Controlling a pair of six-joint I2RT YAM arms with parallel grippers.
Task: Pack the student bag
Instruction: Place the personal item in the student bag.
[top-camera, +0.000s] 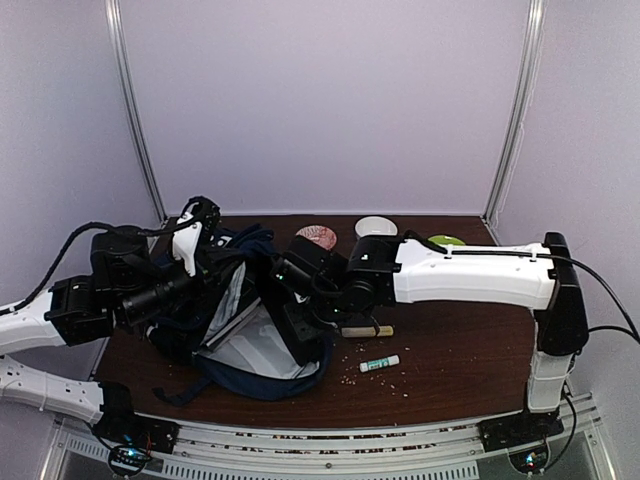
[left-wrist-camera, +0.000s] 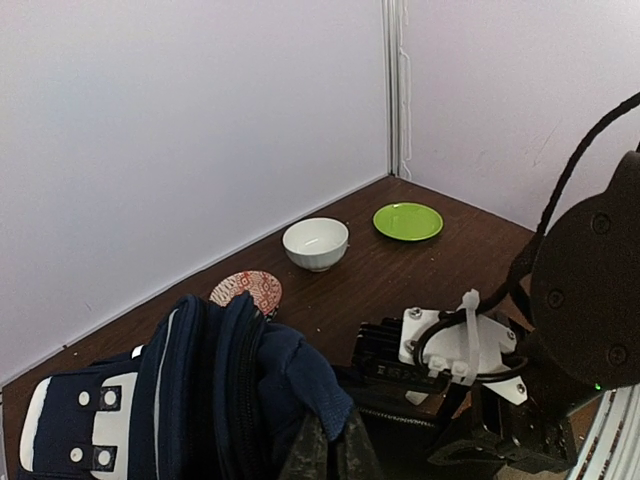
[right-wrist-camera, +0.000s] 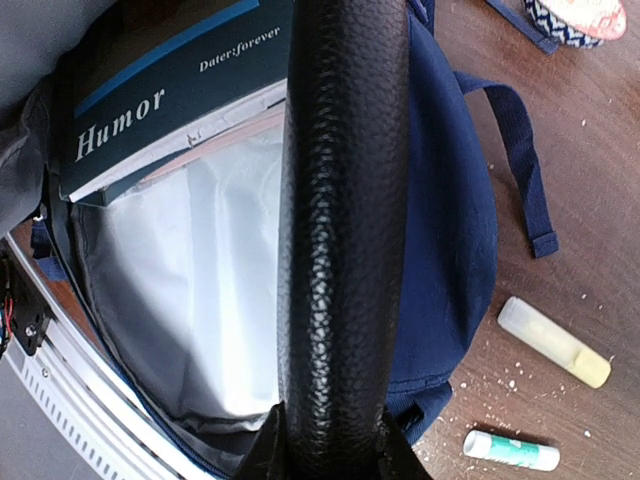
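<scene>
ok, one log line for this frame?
stage: packing | left jaws: shut on student bag rim | right jaws: shut on black case over opening | book inside | glue stick on table

Student bag (top-camera: 260, 385) lay open, pale lining exposed. Left gripper (top-camera: 203, 247) at its upper rim. Right gripper (top-camera: 300, 298) at mouth, black case (top-camera: 302, 338) just below. Glue stick (top-camera: 379, 363), yellowish stick (top-camera: 367, 331), crumbs (top-camera: 352, 356) near right gripper.

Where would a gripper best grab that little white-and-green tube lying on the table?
Around its middle, coming straight down from above. The white-and-green tube lies flat on the table with room on either side, so closing across its narrow width should work.
</scene>
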